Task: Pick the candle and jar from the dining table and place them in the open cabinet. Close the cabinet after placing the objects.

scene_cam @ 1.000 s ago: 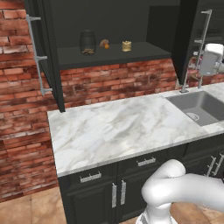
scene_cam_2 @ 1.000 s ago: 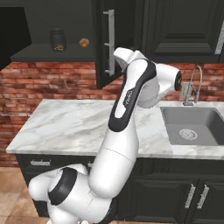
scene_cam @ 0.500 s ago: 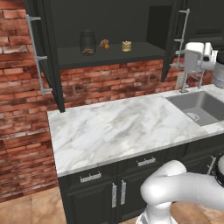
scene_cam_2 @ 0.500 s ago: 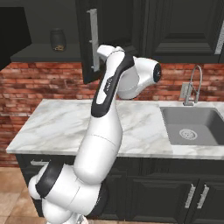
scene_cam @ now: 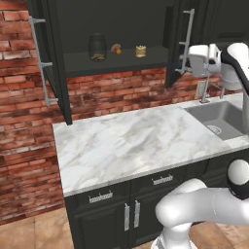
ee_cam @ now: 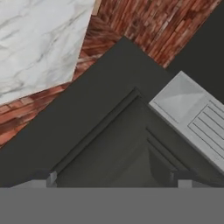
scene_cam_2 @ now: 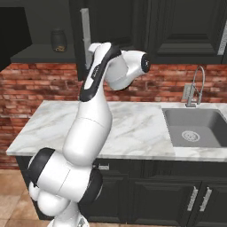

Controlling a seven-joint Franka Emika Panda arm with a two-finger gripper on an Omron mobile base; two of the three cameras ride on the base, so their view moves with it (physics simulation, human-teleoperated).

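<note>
The black cabinet [scene_cam: 116, 63] stands open above the counter. On its shelf sit the dark jar [scene_cam: 97, 47] at the left and the small tan candle [scene_cam: 140, 50] at the right, with a tiny brown thing [scene_cam: 115, 48] between them. The jar [scene_cam_2: 58, 40] also shows from the right side. My gripper [scene_cam: 188, 62] is open against the outer face of the right door [scene_cam: 176, 46], beside its silver bar handle [scene_cam: 187, 39]. In the hand view the gripper [ee_cam: 114, 177] faces the door's dark panel [ee_cam: 109, 144] with its fingertips [ee_cam: 46, 177] wide apart and empty. The dining table is out of view.
The left cabinet door [scene_cam: 48, 63] hangs wide open with a long silver handle [scene_cam: 41, 63]. Below lies a marble counter [scene_cam: 131, 141] with a sink [scene_cam: 221, 119] and tap [scene_cam_2: 197, 84] at the right, in front of a brick wall [scene_cam: 24, 121].
The right cabinet door has swung leftward, closer to shut, with my hand following against it. The jaws have widened slightly. Jar and candle have not moved.
</note>
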